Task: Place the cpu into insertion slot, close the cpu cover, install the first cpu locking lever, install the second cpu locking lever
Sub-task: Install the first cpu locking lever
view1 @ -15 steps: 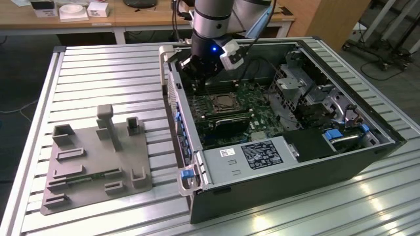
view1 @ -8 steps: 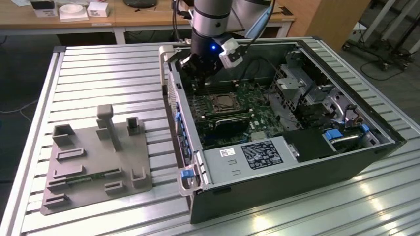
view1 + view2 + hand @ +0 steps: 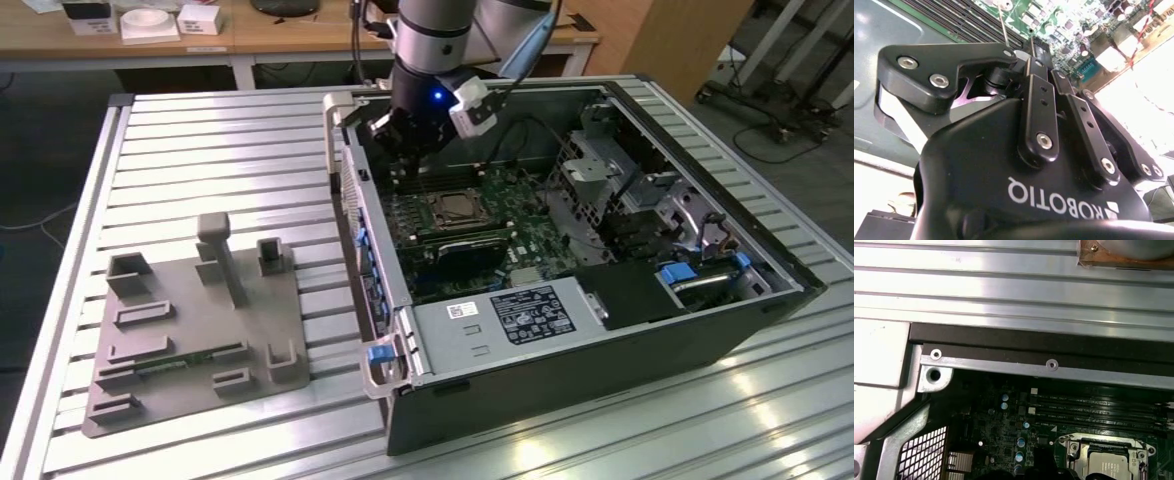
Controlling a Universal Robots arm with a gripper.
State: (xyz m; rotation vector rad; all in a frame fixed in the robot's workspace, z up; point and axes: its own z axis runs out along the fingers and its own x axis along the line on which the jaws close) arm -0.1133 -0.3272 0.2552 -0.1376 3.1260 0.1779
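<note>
The open computer case (image 3: 747,225) lies on the slatted table. On its green board sits the insertion slot (image 3: 462,208), a metal-rimmed square. In the first wrist view the cpu (image 3: 1110,466) shows its silvery-beige top inside the slot, with the silver cpu cover (image 3: 1080,450) lying flat around it. My gripper (image 3: 406,148) hangs inside the case, just beyond the slot toward the exterior view's left. In the second wrist view its fingers (image 3: 1038,100) come together at the tips (image 3: 1026,50). A thin metal lever rod (image 3: 1002,22) rises right beside them. Whether it is touched is hidden.
Long black memory slots (image 3: 1094,407) run beside the slot. A grey box with a white label (image 3: 514,315) fills the case's near end, and a drive cage (image 3: 627,180) stands on the exterior view's right. A grey fixture plate (image 3: 187,320) lies on the table (image 3: 214,150) beside the case.
</note>
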